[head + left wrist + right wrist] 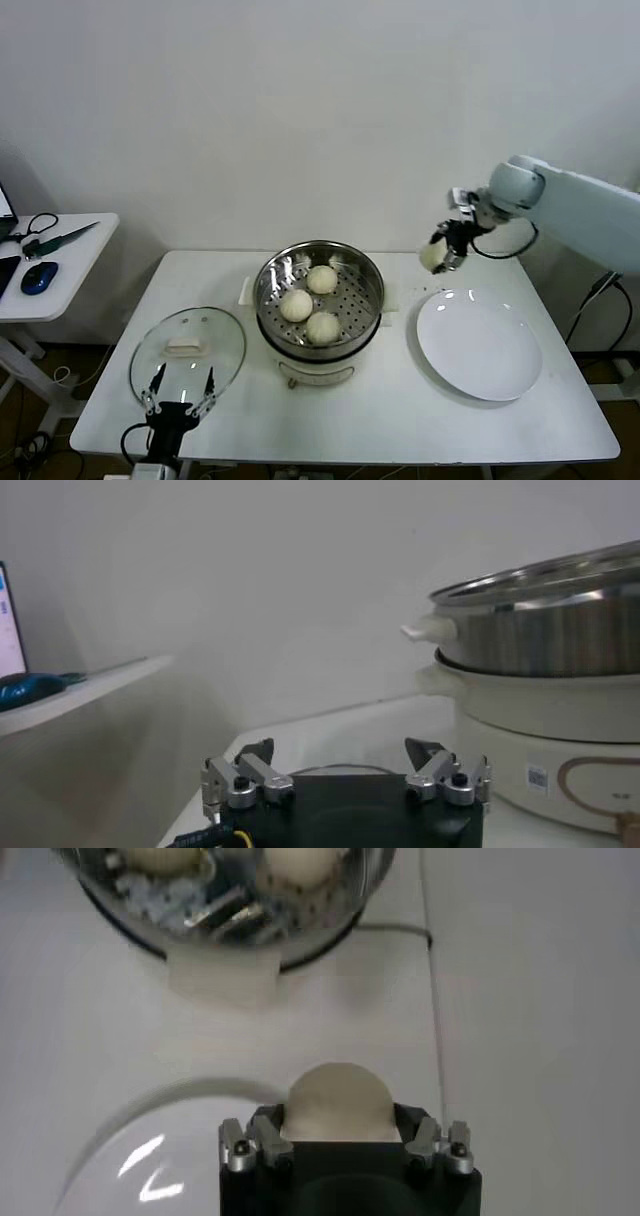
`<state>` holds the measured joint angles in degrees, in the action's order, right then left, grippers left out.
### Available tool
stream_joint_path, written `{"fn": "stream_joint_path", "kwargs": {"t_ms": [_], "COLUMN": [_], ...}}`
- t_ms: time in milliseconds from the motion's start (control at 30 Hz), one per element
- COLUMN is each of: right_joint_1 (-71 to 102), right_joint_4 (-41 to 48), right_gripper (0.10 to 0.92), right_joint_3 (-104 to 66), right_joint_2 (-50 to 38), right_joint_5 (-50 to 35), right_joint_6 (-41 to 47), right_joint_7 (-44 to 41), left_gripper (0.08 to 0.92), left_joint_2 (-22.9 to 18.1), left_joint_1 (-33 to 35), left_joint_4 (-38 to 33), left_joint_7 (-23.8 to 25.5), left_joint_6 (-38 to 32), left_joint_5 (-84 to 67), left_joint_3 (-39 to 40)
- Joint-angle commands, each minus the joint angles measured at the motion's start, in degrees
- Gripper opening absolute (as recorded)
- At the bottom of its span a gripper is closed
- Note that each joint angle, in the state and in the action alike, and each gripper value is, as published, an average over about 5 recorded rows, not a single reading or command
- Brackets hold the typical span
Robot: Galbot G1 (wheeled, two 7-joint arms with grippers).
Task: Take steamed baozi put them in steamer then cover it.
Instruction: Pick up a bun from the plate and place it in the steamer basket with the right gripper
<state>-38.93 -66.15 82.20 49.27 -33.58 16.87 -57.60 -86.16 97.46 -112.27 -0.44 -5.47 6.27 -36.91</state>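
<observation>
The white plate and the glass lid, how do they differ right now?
The white plate is opaque and bare, lying on the table's right; the glass lid is see-through with a white handle, lying on the left. The right gripper holds a baozi above the plate's far edge; the open left gripper waits by the lid. Both are round.

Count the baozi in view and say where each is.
4: three baozi lie in the steamer; the fourth baozi is held by the right gripper above the table, beyond the plate.

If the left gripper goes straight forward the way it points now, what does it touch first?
That can't be told: the open left gripper sits at the table's near edge, aimed almost level, with the lid lying flat ahead. Its height is unclear, so what it would touch first stays open.
</observation>
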Motion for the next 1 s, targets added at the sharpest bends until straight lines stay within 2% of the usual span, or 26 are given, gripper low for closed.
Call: {"fn": "stream_joint_path", "kwargs": {"t_ms": [33,533,1000], "right_joint_1": [-14.08,-6.0,1.41], "right_joint_4": [-2.98,-3.43,-2.19], "right_gripper": [0.721,0.721,0.721], "right_joint_3": [14.63,13.21,12.85], "right_joint_2": [11.87,20.17,20.75], "right_joint_5": [-17.91,-17.66,-13.58], "right_joint_6": [2.58,4.95,5.17], "right_joint_7": [1.31,5.76,6.89], "left_gripper": [0.823,0.823,0.823], "left_joint_2": [0.21,0.99,1.34], "left_joint_1": [-0.19,-1.68,-2.42], "left_joint_4": [0.06,1.16,2.6], "left_joint_7": [0.02,0.06,0.05], "left_joint_6": [0.25,0.8,0.82], "left_joint_5": [0.63,0.57,0.0], "left_joint_3": [0.64,0.69,0.11]}}
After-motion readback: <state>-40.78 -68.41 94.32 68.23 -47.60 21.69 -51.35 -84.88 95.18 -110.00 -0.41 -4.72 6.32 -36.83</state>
